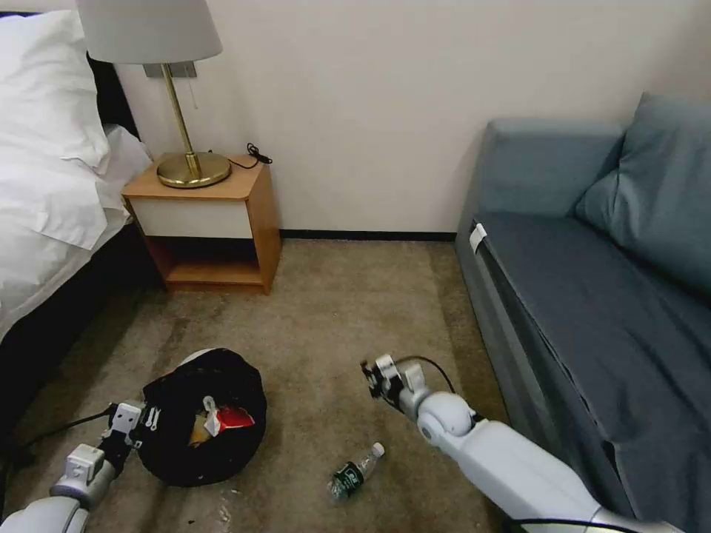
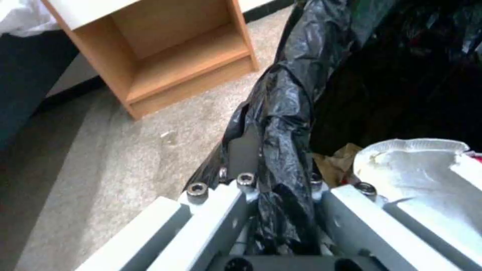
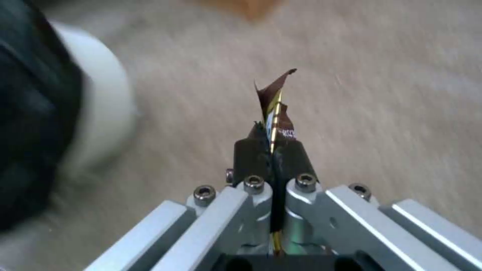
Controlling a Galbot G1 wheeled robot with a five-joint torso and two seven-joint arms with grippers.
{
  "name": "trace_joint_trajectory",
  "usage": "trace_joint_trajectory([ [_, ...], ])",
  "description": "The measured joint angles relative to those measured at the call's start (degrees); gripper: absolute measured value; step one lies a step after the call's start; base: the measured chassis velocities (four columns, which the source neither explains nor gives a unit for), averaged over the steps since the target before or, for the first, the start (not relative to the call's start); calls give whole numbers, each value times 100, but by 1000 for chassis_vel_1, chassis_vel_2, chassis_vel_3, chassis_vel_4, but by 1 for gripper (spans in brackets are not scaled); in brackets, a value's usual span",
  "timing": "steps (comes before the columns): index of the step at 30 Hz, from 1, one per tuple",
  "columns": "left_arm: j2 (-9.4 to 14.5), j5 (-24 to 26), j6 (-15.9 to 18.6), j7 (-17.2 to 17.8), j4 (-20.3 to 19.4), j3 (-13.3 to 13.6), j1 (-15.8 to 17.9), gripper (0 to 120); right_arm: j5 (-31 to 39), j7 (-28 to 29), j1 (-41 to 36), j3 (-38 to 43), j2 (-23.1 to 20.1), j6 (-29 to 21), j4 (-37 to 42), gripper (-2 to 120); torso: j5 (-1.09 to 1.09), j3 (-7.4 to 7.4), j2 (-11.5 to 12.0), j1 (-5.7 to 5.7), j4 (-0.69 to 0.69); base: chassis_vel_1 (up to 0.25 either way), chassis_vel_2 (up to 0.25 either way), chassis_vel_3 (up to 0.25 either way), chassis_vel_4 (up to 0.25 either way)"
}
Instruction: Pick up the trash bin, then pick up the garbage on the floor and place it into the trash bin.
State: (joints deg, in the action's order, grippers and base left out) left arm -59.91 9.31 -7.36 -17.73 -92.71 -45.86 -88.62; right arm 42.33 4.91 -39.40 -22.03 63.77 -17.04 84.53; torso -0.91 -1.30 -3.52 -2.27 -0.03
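Head view: trash bin (image 1: 204, 418) tipped up on the carpet, left claw (image 1: 141, 422) pinched onto its black-bagged rim, red-and-white wrapper (image 1: 229, 420) inside. Clear bottle (image 1: 355, 471) just right of the bin; right claw (image 1: 375, 379) above that.

Left wrist: fingers clamped on bag liner (image 2: 281, 124).

Right wrist: right claw (image 3: 272, 148) squeezed tight on brown-gold snack packet (image 3: 275, 109), beside the bin (image 3: 95, 109).

My left tool (image 1: 146, 422) grips the black-bagged white round trash bin (image 1: 204, 414); the green-labelled clear plastic bottle (image 1: 354, 471) lies on the floor to its right.

Beige carpet (image 1: 333, 318) — a clear bottle (image 1: 355, 471) lies on it.
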Motion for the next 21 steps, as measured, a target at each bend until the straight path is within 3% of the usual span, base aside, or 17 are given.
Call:
trace_joint_trajectory([
  [7, 14, 5, 33, 33, -15, 122, 98, 1, 453, 217, 284, -153, 203, -212, 421, 0, 1, 0, 0, 0, 1, 0, 0, 0, 0],
  [12, 33, 18, 92, 109, -15, 281, 224, 1, 823, 427, 571, -417, 585, -420, 763, 0, 1, 0, 0, 1, 1, 0, 0, 0, 0],
  [21, 190, 170, 161, 175, 83, 312, 393, 1, 1431, 856, 839, -816, 1048, -714, 1365, 0, 2, 1, -1, 1, 1, 0, 0, 0, 0],
])
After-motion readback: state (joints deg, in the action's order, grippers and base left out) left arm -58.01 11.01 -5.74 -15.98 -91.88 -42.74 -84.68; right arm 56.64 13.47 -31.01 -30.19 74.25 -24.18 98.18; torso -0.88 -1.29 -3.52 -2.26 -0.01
